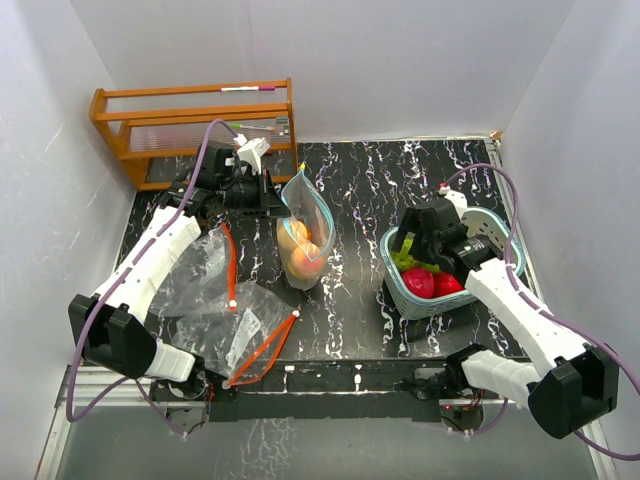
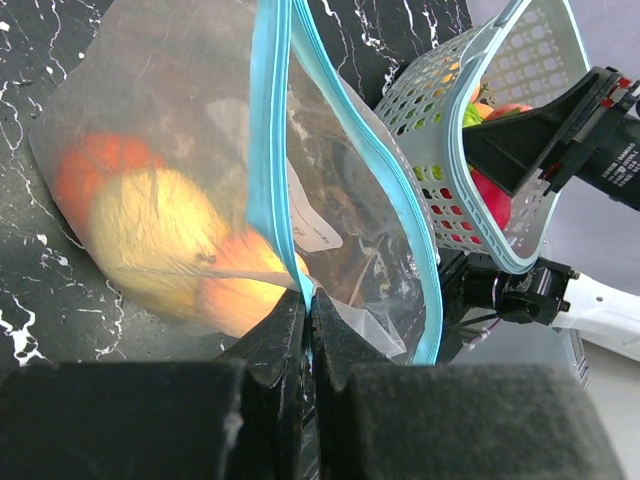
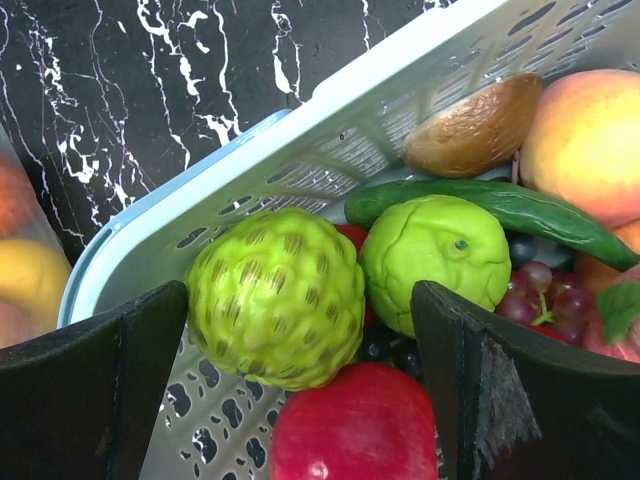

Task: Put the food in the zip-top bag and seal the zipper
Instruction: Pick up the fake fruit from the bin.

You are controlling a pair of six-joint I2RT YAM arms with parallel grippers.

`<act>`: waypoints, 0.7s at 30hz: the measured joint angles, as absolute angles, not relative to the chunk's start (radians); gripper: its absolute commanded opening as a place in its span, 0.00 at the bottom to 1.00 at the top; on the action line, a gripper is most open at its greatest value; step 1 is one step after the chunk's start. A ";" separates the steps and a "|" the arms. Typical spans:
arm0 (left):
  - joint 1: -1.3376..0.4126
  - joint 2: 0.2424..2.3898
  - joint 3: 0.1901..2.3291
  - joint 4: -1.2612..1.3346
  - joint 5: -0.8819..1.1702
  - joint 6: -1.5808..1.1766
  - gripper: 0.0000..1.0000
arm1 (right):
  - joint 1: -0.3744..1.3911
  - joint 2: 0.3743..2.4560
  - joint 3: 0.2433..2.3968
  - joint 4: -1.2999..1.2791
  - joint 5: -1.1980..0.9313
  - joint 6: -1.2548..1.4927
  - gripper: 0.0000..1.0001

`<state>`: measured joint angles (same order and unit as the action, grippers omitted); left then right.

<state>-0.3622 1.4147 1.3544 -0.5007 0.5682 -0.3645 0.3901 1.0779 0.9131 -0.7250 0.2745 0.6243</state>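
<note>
- My right pincer (image 3: 320, 360), jaws wide apart, hangs over the basket (image 3: 300, 150), with the bumpy green fruit (image 3: 275, 295) straight below between them.
- My left pincer (image 2: 308, 330), clamped on the zip-top bag (image 2: 180, 80) rim, holds it open to the left.

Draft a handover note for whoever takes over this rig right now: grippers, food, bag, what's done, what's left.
Left gripper: shut on the rim of the zip-top bag, holding it up with the mouth open.
Right gripper: open over the basket, jaws either side of a bumpy green fruit, not closed on it.
Done: a few orange and yellow pieces lie in the bag.
Left: move the basket's red, green and peach food into the bag, then seal the zipper, now open.
</note>
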 measured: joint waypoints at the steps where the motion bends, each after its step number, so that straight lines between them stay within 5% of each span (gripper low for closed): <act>1: -0.362 1.415 1.354 -0.500 0.569 -0.366 0.00 | 0.389 1.080 0.905 -0.710 0.265 0.622 0.98; 6: -0.362 1.415 1.352 -0.497 0.569 -0.368 0.00 | 0.383 1.080 0.868 -0.633 0.253 0.611 0.90; 14: -0.362 1.415 1.352 -0.496 0.569 -0.367 0.00 | 0.376 1.076 0.801 -0.528 0.207 0.611 0.51; 21: -0.362 1.415 1.352 -0.496 0.569 -0.367 0.00 | 0.373 1.063 0.816 -0.567 0.208 0.622 0.45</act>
